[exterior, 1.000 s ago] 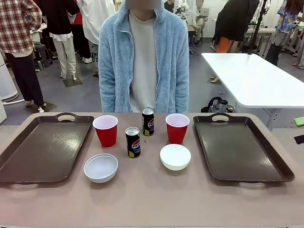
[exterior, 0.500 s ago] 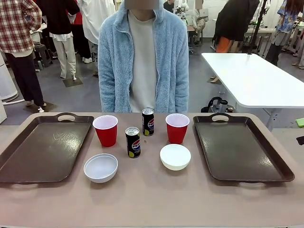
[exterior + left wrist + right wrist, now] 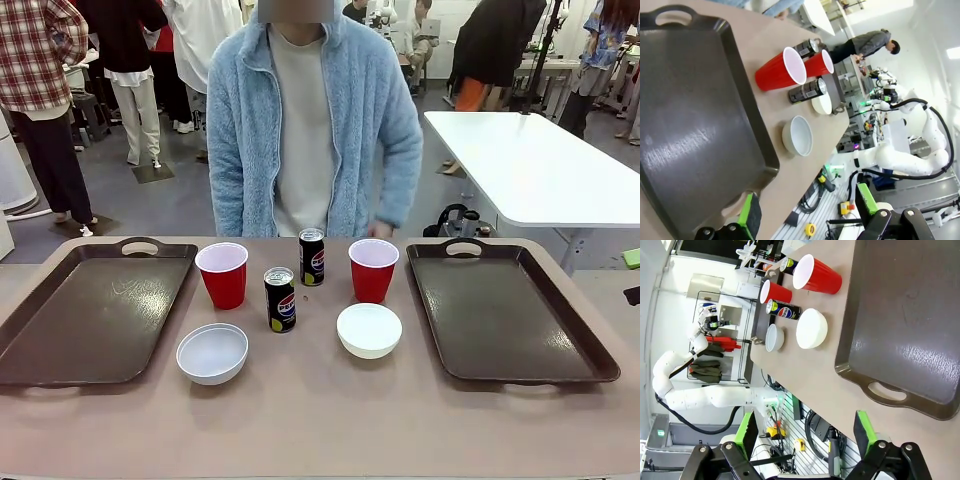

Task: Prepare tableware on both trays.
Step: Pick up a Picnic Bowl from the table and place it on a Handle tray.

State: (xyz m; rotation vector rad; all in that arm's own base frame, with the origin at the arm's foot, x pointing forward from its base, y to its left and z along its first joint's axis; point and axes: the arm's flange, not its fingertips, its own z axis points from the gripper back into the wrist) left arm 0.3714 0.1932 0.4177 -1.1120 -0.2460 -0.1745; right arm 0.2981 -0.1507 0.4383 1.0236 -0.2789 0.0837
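Two dark brown trays lie bare, one at the left (image 3: 90, 310) and one at the right (image 3: 510, 310). Between them on the table stand two red cups (image 3: 222, 275) (image 3: 373, 270), two black cans (image 3: 280, 299) (image 3: 311, 257) and two white bowls (image 3: 212, 353) (image 3: 369, 330). My left gripper (image 3: 806, 205) hangs open off the near end of the left tray (image 3: 685, 115), holding nothing. The right gripper (image 3: 805, 432) is open too, off the near edge of the right tray (image 3: 910, 315). A person stands at the far side, one hand (image 3: 380, 228) just behind the right cup.
A white table (image 3: 530, 170) stands behind at the right, and several people move about in the background. Bare tabletop (image 3: 320, 420) runs along the near edge in front of the bowls.
The person's arm on the picture's right has swung out from the body, with its hand now near the right red cup. The tableware and trays have not moved.
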